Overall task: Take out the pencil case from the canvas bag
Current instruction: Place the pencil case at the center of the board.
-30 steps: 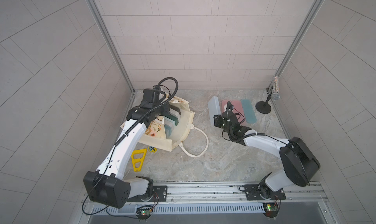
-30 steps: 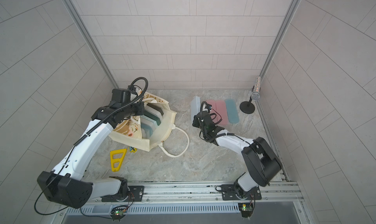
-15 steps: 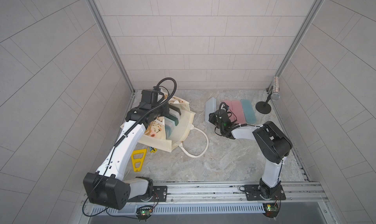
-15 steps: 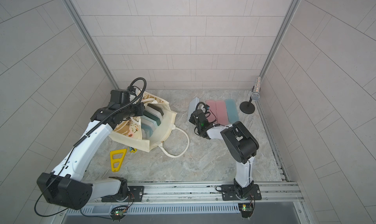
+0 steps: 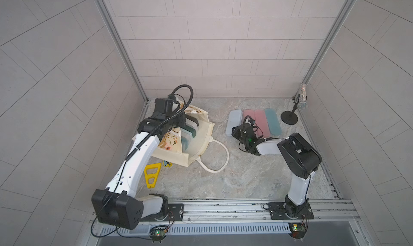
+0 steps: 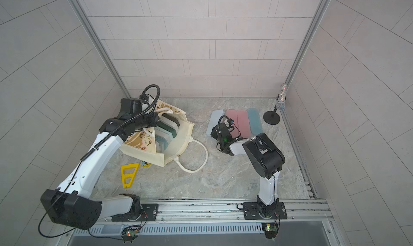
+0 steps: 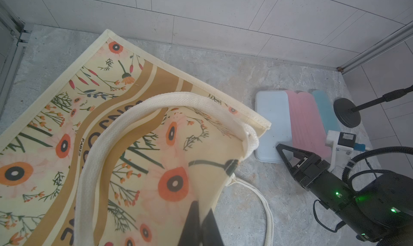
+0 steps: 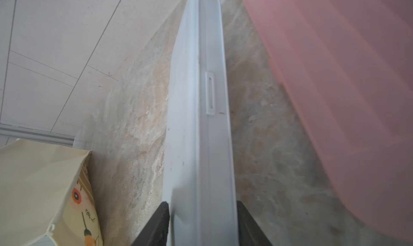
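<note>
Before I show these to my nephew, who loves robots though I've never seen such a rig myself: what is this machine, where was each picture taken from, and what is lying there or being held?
These are two white robot arms bolted to a rail, each ending in a black claw. Two pictures look down from overhead, nearly identical; the other two come from cameras on the arms' wrists. On the table sits a cream canvas bag with pencil cases standing inside. Nearby lie a pale blue case, two pink cases and a teal case, plus a yellow triangular tool and a microphone stand. The left claw is shut, pinching the bag's flowered cloth. The right claw straddles the pale blue case; whether it grips, I cannot tell.
</note>
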You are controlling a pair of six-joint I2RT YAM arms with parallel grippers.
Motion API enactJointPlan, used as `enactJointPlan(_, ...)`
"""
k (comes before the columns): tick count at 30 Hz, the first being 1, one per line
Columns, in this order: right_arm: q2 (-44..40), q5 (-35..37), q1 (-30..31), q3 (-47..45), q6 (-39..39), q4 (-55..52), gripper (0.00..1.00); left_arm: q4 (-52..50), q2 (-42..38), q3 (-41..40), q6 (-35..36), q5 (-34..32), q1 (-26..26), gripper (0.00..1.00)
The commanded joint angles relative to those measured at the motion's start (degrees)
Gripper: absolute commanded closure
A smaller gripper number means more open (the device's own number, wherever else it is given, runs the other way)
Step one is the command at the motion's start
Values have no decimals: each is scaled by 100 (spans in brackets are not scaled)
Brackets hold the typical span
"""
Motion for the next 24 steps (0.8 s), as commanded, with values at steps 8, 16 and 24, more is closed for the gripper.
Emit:
enactJointPlan(8,-1054,473,-34,-202,-657,-617,45,401,-118,0,-83,168,88,100)
enactJointPlan(16,-164,322,248,2012,-2707,-3425,46,808,-355,-315,-763,426,921,100)
enactJointPlan(24,1097,900,417,4253,-3863,-5678,50,925,-346,-420,-959,658,1463,100)
